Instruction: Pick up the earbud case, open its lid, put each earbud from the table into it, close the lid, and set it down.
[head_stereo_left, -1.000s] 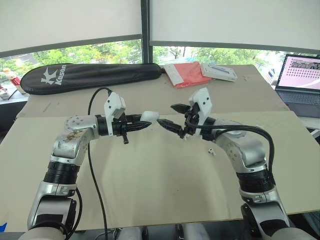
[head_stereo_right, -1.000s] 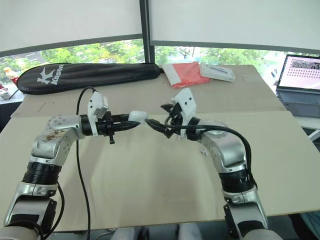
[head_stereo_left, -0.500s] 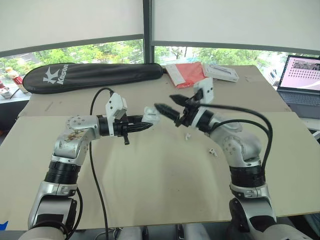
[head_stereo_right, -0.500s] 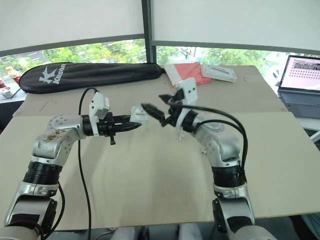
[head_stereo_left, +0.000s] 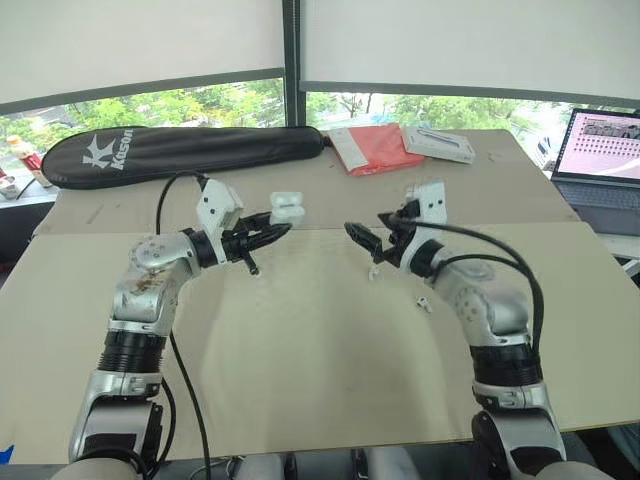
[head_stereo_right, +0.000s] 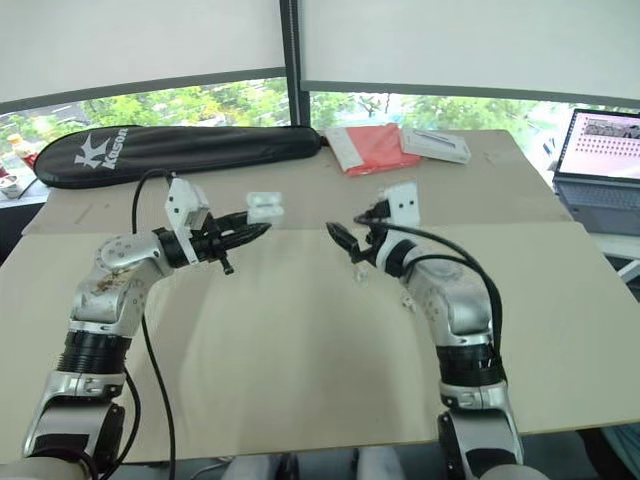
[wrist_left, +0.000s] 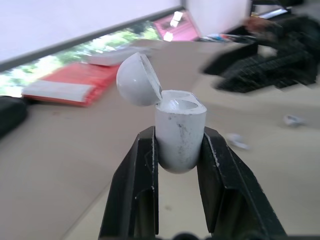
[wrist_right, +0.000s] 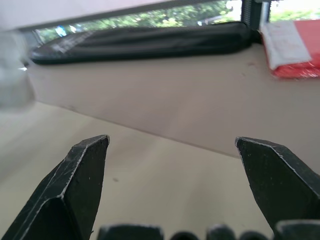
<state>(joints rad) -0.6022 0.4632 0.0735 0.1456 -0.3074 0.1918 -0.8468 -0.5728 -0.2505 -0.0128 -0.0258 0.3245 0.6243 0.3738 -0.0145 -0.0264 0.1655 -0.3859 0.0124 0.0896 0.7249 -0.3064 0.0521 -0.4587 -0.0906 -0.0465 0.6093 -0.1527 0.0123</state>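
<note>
My left gripper (head_stereo_left: 268, 229) is shut on the lower body of the white earbud case (head_stereo_left: 288, 209), held above the table at left of centre. In the left wrist view the case (wrist_left: 179, 134) stands upright between the fingers (wrist_left: 142, 172) with its lid (wrist_left: 138, 85) hinged open. My right gripper (head_stereo_left: 368, 230) hangs open and empty, a short way right of the case and apart from it. Two small white earbuds lie on the table: one (head_stereo_left: 374, 270) just below the right gripper, the other (head_stereo_left: 424, 303) further right.
A black racket bag (head_stereo_left: 180, 150) lies along the far edge. A red packet (head_stereo_left: 365, 148) and a white box (head_stereo_left: 438, 143) sit at the back centre. A laptop (head_stereo_left: 602, 150) stands at the far right. A beige sheet (head_stereo_left: 300, 360) covers the table.
My right gripper has drawn back to the right, away from the case. My left gripper has swung the case left and further back, and its lid now stands open.
</note>
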